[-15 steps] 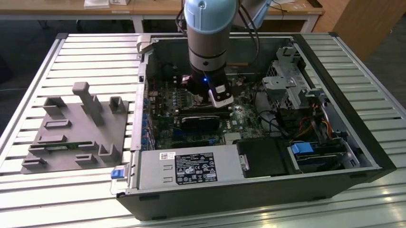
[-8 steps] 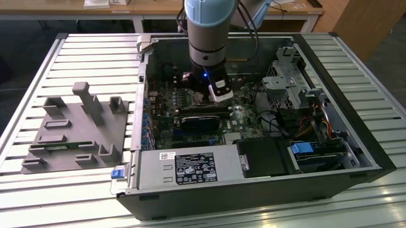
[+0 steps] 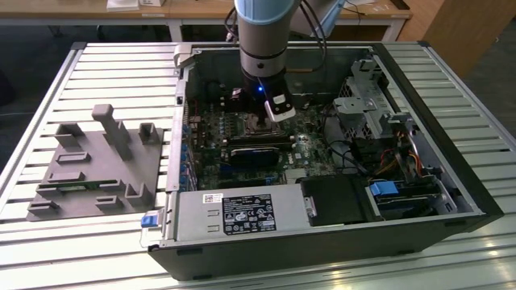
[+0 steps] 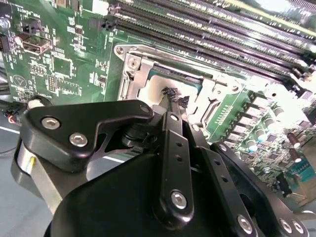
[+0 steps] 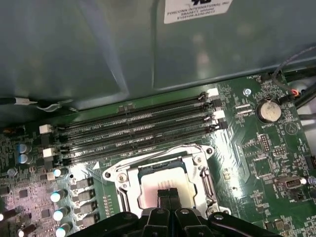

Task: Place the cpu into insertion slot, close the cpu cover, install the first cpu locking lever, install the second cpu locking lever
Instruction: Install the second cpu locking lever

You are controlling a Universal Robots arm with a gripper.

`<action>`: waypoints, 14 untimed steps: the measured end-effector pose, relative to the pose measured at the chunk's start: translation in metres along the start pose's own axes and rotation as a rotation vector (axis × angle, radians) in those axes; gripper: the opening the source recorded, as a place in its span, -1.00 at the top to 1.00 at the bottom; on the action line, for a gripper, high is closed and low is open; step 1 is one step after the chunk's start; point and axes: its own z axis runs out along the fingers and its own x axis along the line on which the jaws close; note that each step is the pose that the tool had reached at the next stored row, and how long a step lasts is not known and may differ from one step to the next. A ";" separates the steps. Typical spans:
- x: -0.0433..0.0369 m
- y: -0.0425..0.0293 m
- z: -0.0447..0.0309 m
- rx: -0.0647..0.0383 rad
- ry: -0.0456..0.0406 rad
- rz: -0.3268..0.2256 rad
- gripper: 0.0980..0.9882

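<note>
Your tool [image 5: 168, 193] is right down over the slot [image 5: 163, 174] now, fingertips pinched close together, narrow, their tips at or just above the pale top of the cpu [image 5: 148, 190], which already sits inside the metal rim. In the second wrist view you see the same thing: the fingertips [image 4: 173, 96] touching or almost touching the chip's surface, near the middle of the socket. Whether they actually pinch anything, I can't tell; nothing visibly hangs between them.

Watch the risk here. If the cpu isn't seated flat, any sideways drag from those tips could skew it in the slot and bend the contacts beneath. Push down too hard and you load the board itself. The memory slots [image 5: 133, 129] run just beside the socket, so a wide swing could clip their latches.

From the exterior view the arm [image 3: 262, 36] stands upright inside the open case [image 3: 451, 157], on the slatted tabletop [image 3: 105, 66], tool [image 3: 266, 124] low over the board's middle. The grey fixture [image 3: 96, 163] sits well apart, on the exterior view's left.
</note>
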 end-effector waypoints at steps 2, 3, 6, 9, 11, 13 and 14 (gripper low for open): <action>-0.0001 0.0008 -0.0033 0.000 0.0000 0.000 0.99; -0.0002 0.0014 -0.0060 0.000 -0.0001 0.000 0.99; -0.0005 0.0033 -0.0166 0.000 -0.0001 0.000 0.99; -0.0009 0.0050 -0.0264 0.000 -0.0001 0.000 0.99; -0.0010 0.0054 -0.0279 0.002 -0.0008 0.000 0.99; -0.0010 0.0053 -0.0279 0.003 -0.0010 0.000 0.99; -0.0009 0.0053 -0.0280 0.004 -0.0011 0.000 0.99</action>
